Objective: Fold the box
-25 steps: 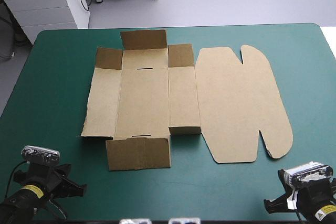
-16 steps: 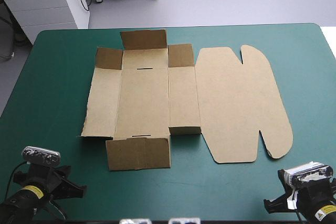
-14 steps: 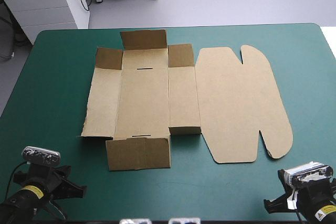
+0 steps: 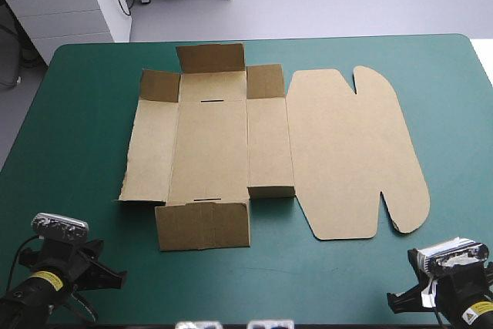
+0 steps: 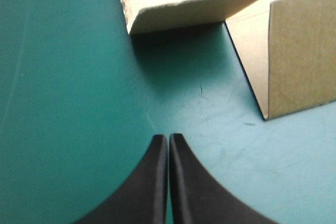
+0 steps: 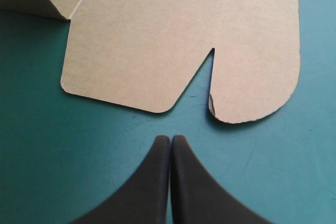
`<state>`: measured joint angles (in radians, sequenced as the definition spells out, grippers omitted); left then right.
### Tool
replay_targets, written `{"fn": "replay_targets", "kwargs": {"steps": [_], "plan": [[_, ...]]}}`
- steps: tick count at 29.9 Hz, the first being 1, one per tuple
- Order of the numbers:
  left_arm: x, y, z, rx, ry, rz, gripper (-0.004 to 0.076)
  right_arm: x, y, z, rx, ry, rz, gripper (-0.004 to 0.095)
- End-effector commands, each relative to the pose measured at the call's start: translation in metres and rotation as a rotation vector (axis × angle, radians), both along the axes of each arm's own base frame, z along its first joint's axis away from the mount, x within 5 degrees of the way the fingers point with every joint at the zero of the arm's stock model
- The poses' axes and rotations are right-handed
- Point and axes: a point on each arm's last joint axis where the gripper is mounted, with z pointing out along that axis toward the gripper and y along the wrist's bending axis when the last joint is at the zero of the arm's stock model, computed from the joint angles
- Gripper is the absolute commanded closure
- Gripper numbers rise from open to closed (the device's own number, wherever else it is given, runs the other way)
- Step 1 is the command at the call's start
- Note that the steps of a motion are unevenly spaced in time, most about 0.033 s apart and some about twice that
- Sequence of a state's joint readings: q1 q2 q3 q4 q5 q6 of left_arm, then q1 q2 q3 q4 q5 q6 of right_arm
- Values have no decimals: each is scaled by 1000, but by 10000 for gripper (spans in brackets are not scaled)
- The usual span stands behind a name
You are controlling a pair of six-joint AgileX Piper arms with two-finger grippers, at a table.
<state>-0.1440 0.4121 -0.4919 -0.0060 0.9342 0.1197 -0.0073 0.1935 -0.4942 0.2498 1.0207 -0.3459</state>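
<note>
The brown box [image 4: 212, 144] lies unfolded mid-table as a cut sheet, its end flaps and left wall slightly raised and its rounded lid [image 4: 350, 152] flat to the right. My left gripper [image 4: 108, 276] sits shut near the table's front left corner. In the left wrist view the gripper [image 5: 168, 138] points at the near end flap [image 5: 302, 51] and the left wall's corner [image 5: 173, 3], a short way ahead. My right gripper [image 4: 399, 302] is shut at the front right. In its wrist view the gripper [image 6: 171, 139] is just short of the lid's notched edge [image 6: 173, 40].
The teal-green cover [image 4: 77, 152] runs all round the sheet, with a wide band between the box and both grippers. A white cabinet [image 4: 69, 5] stands beyond the table's far left corner.
</note>
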Motion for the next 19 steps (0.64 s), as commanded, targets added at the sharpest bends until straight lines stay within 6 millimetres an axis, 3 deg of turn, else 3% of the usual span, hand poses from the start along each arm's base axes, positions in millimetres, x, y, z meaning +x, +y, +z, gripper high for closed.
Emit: {"fn": "replay_targets", "kwargs": {"steps": [1, 7, 11, 19], "plan": [[10, -3, 30, -39, -157, -12, 729, 3, 0, 15, 18, -84, -7, 922], [45, -8, 70, -30, -185, -21, 727, 3, 0, 15, 18, -84, -7, 922], [90, -15, 90, -16, -133, -30, 716, 3, 0, 15, 18, -84, -7, 922], [173, -43, 99, -87, -14, -191, 706, 3, 0, 15, 18, -84, -7, 922]]}}
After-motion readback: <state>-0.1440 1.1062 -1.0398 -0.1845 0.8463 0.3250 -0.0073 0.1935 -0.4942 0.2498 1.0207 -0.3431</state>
